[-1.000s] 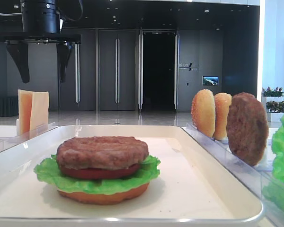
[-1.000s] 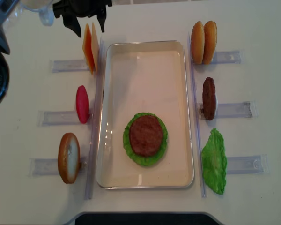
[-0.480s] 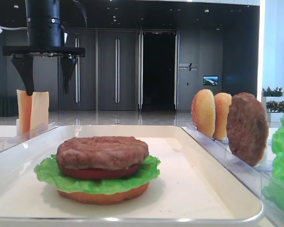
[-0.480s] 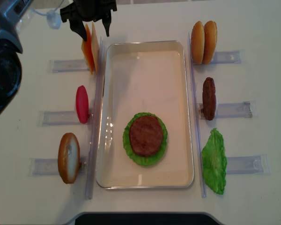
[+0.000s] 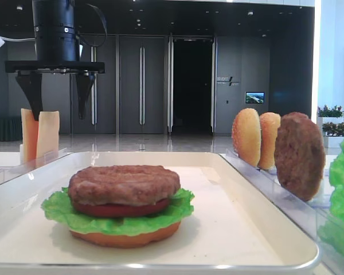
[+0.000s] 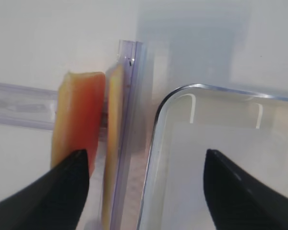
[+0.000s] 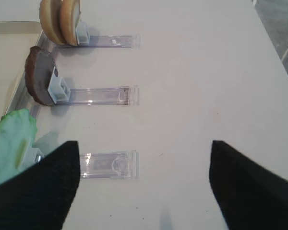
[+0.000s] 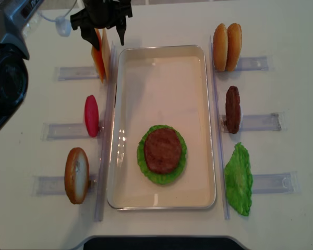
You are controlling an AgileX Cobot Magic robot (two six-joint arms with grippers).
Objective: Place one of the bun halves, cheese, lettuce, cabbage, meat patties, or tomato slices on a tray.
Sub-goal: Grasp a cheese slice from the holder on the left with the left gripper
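Cheese (image 8: 100, 56) slices stand upright in their rack right under our left hand (image 8: 103, 37), fingers spread wide astride only the one nearer the tray; right hand (image 7: 144, 187) open, far off.

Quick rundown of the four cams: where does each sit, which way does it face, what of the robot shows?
Exterior high: at tray level, looking along it past the stacked burger; left gripper hangs open over the cheese.
Realsense: overhead, looking down; left gripper at top left.
Left wrist: looks down on cheese and a tray corner; its fingertips frame the view.
Right wrist: looks down on racked bun halves; open fingertips show.
Shared: cheese, except the right wrist view.
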